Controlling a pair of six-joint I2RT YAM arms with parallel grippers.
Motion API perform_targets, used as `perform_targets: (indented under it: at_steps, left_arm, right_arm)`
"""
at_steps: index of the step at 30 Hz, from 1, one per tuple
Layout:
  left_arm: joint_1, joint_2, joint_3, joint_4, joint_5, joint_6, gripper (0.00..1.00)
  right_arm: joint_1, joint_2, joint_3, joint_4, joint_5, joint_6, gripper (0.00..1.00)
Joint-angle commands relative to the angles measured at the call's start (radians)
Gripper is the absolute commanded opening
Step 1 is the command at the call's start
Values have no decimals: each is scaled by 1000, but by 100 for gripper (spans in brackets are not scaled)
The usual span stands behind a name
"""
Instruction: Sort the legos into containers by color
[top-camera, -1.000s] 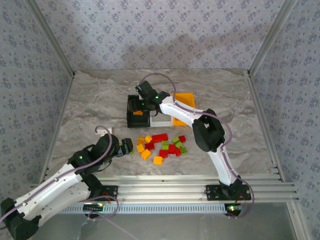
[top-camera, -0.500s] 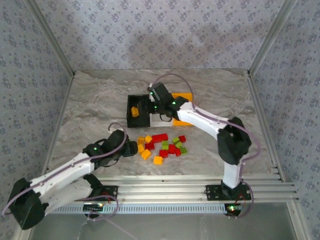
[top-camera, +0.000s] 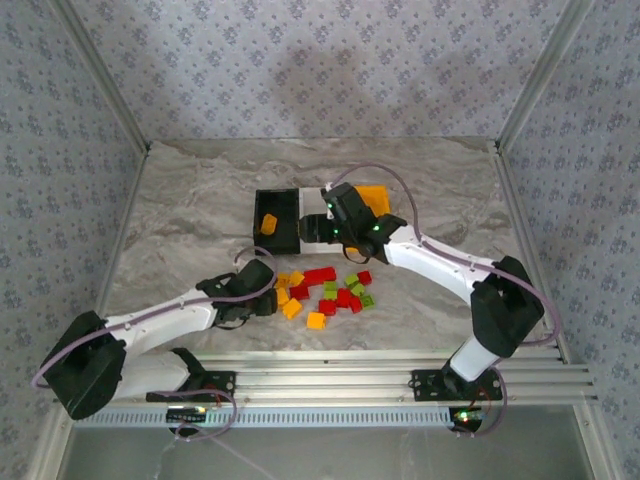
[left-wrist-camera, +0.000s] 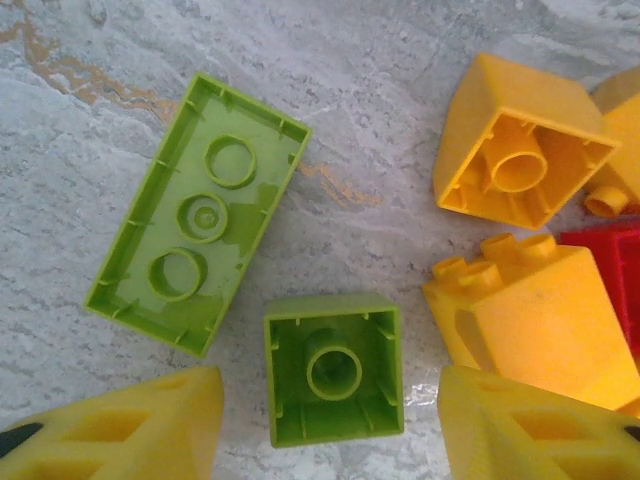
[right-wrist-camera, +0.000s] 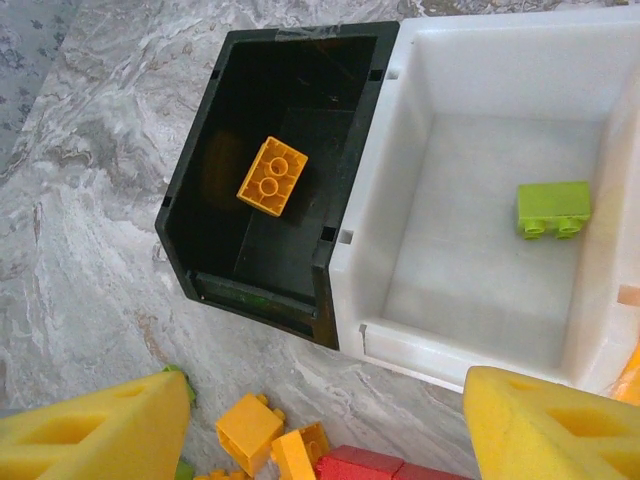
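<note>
The work surface is a grey marbled table enclosed by patterned walls. In the overhead view, the loose legos lie in a cluster at 6 o'clock from the bins, and my left arm reaches the cluster's 9 o'clock edge. In the left wrist view, the left gripper is unclenched. Its yellow fingers stand either side of a small green brick, with bare marble showing on both sides, so nothing is grasped yet. This brick is square and lies underside up, at 12 o'clock from the midpoint between the fingertips, so I see no long axis to align with. A long green brick lies apart at 11 o'clock from it, its long axis running from 1 to 7 o'clock. An orange-yellow brick sits just beside the right-hand finger; I judge that it could be nudged during closure. The right gripper hovers above the bins, released and empty. The black bin holds one orange-yellow piece, and the white bin holds one green piece. I judge the white bin to be the green destination, at 1 o'clock from the left gripper in the overhead view. The left arm is nearer the brick.
</note>
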Motion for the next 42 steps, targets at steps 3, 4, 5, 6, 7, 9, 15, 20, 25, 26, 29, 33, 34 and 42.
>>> perform_targets:
  at_steps: [3, 4, 5, 6, 7, 9, 15, 20, 25, 26, 29, 33, 34, 42]
  left_arm:
    - [-7, 50, 4, 32, -25, 21, 51]
    - [-7, 58, 6, 32, -26, 22, 49]
    - [-8, 63, 6, 31, -28, 22, 47]
    - [-7, 67, 6, 29, -33, 21, 45]
    - [-7, 69, 7, 27, -36, 21, 43]
    - [-7, 67, 6, 22, -39, 23, 39]
    - [-12, 22, 45, -39, -40, 26, 27]
    - [-25, -52, 173, -129, -33, 55, 23]
    - [-24, 80, 395, -128, -12, 124, 22]
    - [-24, 131, 448, -117, -3, 141, 22]
    - [-21, 288, 600, -90, 7, 187, 22]
    - [-4, 494, 806, -105, 18, 237, 20]
    - [-2, 544, 857, -113, 15, 248, 19]
    - [48, 771, 1070, -142, 22, 267, 24]
  right_arm:
    - [-6, -49, -5, 26, 25, 16, 74]
    - [-7, -52, -37, 25, 27, 17, 74]
    - [-9, -55, -42, 26, 26, 17, 74]
    - [-10, -58, -44, 26, 27, 15, 74]
    - [-10, -61, -47, 27, 28, 18, 74]
    - [-13, -66, -52, 26, 29, 21, 74]
    - [-15, -91, -78, 27, 33, 30, 74]
    - [-21, -161, -154, 25, 50, 45, 73]
    - [-35, -263, -285, 13, 86, 75, 73]
    - [-39, -285, -315, 6, 93, 75, 73]
    - [-52, -350, -397, -18, 110, 128, 74]
    - [-62, -433, -484, -52, 123, 162, 74]
    - [-62, -453, -504, -65, 125, 167, 74]
    - [-63, -575, -606, -115, 133, 207, 75]
